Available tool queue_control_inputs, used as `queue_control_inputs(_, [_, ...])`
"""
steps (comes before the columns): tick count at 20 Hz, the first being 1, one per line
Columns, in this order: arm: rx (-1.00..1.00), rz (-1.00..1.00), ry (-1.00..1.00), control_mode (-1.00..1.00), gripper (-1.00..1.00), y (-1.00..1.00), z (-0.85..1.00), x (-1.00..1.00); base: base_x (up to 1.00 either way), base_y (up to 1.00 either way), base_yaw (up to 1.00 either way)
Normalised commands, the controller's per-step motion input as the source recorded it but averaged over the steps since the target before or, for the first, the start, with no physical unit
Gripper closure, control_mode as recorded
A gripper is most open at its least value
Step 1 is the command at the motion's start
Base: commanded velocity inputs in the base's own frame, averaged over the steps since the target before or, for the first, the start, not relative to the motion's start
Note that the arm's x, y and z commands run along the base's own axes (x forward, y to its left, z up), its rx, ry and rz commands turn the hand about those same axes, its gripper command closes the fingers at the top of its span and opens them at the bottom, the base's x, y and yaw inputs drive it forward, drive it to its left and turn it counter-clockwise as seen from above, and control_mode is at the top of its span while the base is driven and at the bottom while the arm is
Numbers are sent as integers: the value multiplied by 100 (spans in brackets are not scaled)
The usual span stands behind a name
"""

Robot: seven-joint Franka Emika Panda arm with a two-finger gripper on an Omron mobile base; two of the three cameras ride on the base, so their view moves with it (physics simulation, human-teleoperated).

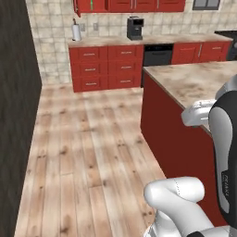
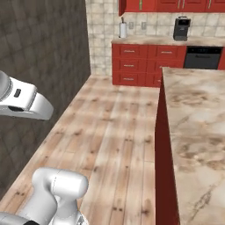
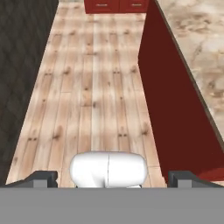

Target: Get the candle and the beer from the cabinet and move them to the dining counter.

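Note:
A thin green thing, perhaps the candle or the beer, shows in the wall cabinet. The red wall cabinet (image 1: 125, 5) (image 2: 154, 5) hangs at the far end of the room, above the tiled wall, with its leftmost door open. The dining counter (image 1: 194, 78) (image 2: 197, 123) (image 3: 197, 35), a marbled top on a red base, runs along the right, close beside my arm. In the hand view my gripper (image 3: 113, 179) is open, its dark fingertips (image 3: 41, 178) wide apart with nothing between them, and it looks along the wooden floor beside the island.
Red drawers (image 1: 106, 67) under a narrow marbled counter line the far wall. On that counter stand a black coffee machine (image 1: 134, 28) (image 2: 181, 28) and a paper towel roll (image 1: 76, 32) (image 2: 123, 30). A dark wall (image 1: 18, 115) bounds the left. Wooden floor (image 1: 92, 152) lies between.

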Motion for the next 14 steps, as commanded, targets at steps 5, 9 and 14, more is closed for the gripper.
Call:
queue_control_inputs(5, [0, 0, 0, 100, -100, 0, 0, 0, 100, 3, 0])
queue_control_inputs(9, [0, 0, 0, 100, -100, 0, 0, 0, 100, 0, 0])
queue_control_inputs(14, [0, 0, 0, 100, -100, 0, 0, 0, 100, 0, 0])
